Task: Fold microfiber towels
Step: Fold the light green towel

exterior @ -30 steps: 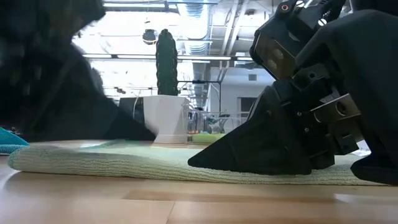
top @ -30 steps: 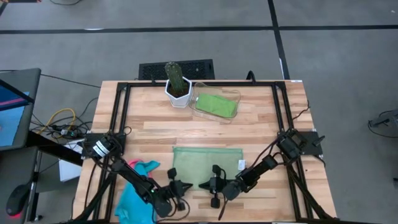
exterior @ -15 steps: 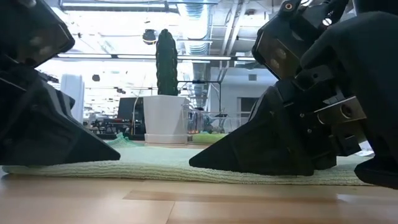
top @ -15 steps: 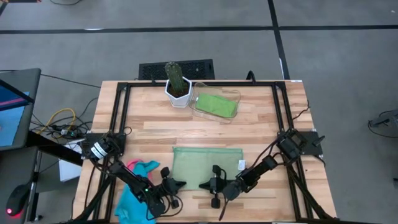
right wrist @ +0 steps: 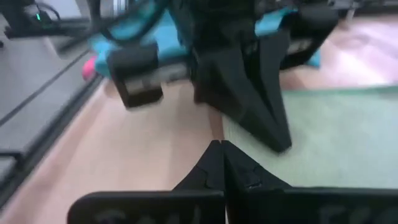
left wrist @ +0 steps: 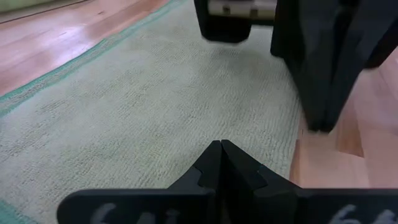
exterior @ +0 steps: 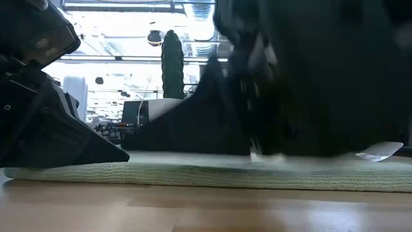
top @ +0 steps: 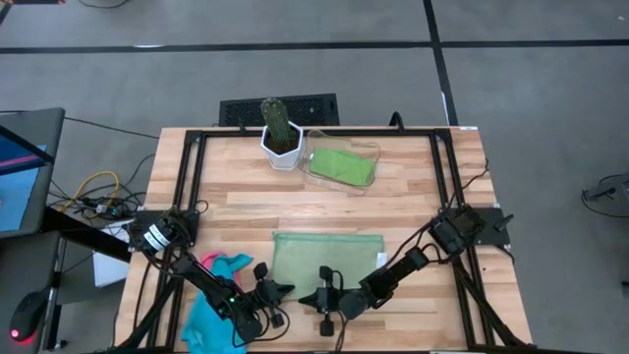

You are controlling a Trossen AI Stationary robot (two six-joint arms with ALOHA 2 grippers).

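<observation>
While both arms crowd the near edge of the wooden surface (top: 246, 202), a light green towel (top: 326, 262) lies flat and spread out between them, near side facing the claws. Left claw (top: 283, 289) sits at the towel's near left corner, fingers pressed together, tips coming to one point over the cloth in the left wrist view (left wrist: 221, 149); can't tell if any cloth is pinched. Right claw (top: 303, 299) is low by the towel's near edge, just beside the left claw, fingers also pressed together, tips meeting in the right wrist view (right wrist: 216, 148) over bare wood next to the towel edge (right wrist: 323, 137). Each wrist view shows the other arm's claw close ahead, tip down at the towel.

Low view: towel (exterior: 212, 173) runs as a flat strip across the wood, left claw (exterior: 112, 154) resting on its left end, right arm a dark blur over the middle and right. Small white tag (exterior: 381, 151) sticks off the towel's right end.

Turquoise towel (top: 206, 317) and pink towel (top: 218, 262) lie bunched together at the near left, under the left arm. Second light green towel (top: 341, 165) sits folded in a clear tray (top: 369, 152) at the far side, touching nothing else. White pot with a cactus (top: 280, 133) stands just beside the tray, on its left.
</observation>
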